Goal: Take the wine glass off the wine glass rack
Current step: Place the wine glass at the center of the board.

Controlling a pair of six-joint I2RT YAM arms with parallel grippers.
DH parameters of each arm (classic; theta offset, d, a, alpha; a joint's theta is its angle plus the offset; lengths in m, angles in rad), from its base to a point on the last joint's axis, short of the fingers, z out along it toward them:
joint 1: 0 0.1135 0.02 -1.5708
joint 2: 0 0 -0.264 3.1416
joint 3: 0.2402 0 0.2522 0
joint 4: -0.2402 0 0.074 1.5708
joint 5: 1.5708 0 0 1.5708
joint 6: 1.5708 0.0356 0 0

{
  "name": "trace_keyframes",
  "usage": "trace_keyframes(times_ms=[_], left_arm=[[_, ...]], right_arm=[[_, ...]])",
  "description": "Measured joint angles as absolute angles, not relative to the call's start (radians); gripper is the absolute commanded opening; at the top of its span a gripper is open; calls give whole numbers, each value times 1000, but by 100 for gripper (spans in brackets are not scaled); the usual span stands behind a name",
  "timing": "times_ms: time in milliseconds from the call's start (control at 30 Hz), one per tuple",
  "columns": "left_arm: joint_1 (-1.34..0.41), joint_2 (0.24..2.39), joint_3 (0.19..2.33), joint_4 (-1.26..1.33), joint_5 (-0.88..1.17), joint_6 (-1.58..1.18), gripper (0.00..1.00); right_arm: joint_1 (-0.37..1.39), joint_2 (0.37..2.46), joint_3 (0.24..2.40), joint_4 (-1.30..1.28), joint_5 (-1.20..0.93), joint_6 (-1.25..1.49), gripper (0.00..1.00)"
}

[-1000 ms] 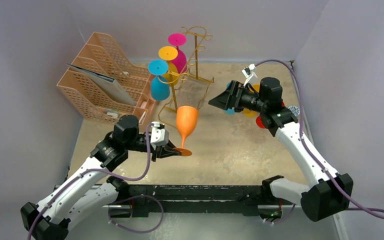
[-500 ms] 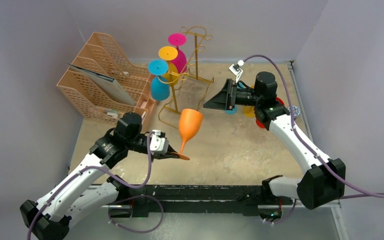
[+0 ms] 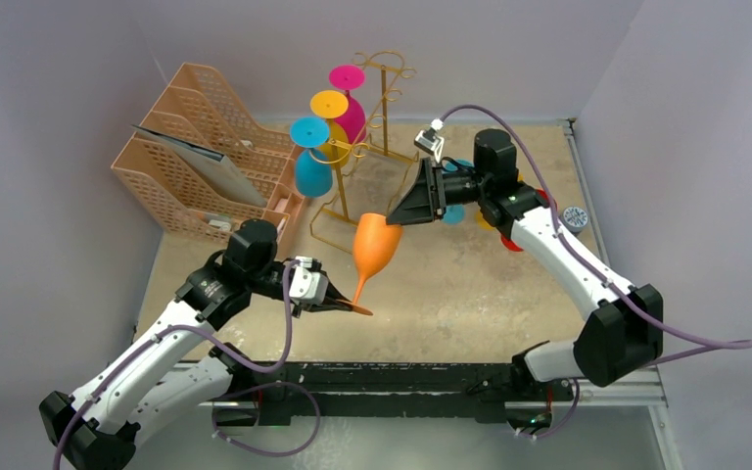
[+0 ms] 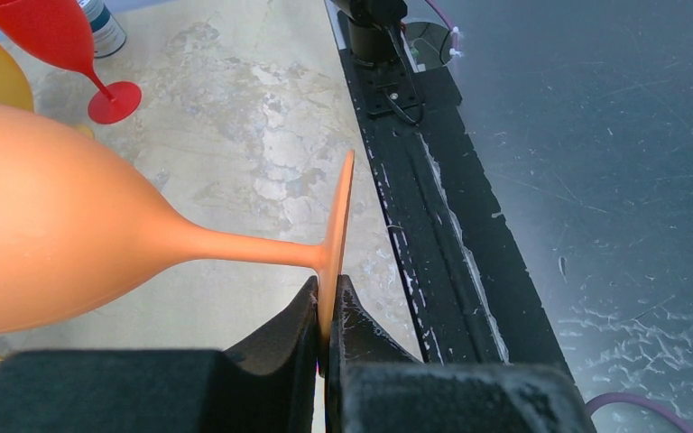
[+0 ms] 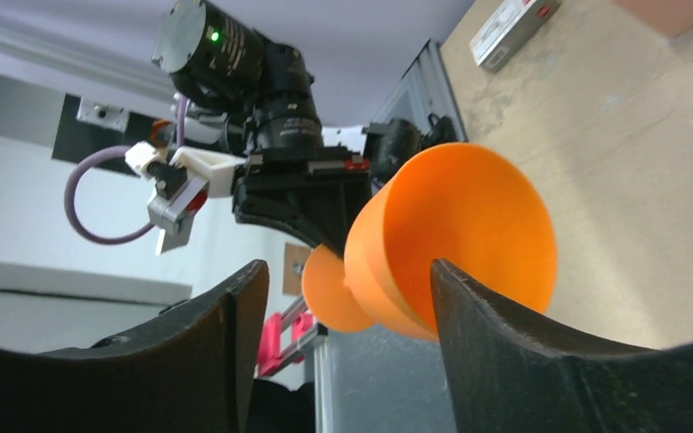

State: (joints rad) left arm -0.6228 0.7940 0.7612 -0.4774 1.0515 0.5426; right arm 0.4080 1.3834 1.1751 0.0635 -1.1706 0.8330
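Mottled sand-coloured table (image 3: 470, 294) inside plain lilac walls, with a black rail along the near edge. From the left base, a low forward reach with the elbow tucked down and the wrist near level. Left gripper (image 3: 343, 304) pressed together on the rim of the round foot of the orange wine glass (image 3: 374, 245). Glass in the air over the middle of the table, off the gold rack (image 3: 385, 98) behind it, stem tilted, bowl uppermost and leaning toward the far right.

From the right base, a long arch up and over to the left — right gripper (image 3: 397, 213) at the mouth of the bowl, fingers (image 5: 226, 343) spread to either side of it. A visible gap between one finger and the orange wall; the other overlapping the rim in the wrist view, contact there impossible to tell.

On the rack, a blue glass (image 3: 311, 171), a yellow glass (image 3: 329, 104) and a pink glass (image 3: 352, 116) hung bowl-down. Peach lattice organizer (image 3: 191, 162) at far left, just beside the rack's base. Red glass (image 4: 54, 32) standing on the table near the right arm.

Bare table in front of and to the right of the held glass — tighter at the back, with rack wire just behind the bowl.
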Motion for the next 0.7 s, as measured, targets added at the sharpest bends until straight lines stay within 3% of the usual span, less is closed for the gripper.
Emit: trace_keyframes(times_ms=[333,700], left_arm=[[-624,793,779,-488,1081,543,0],[-624,793,783,-496,1101,543,0]], right_arm=[[444,1390,1210,-14,-1234,782,42],[464,1414,1217,-31,-1253,783,37]])
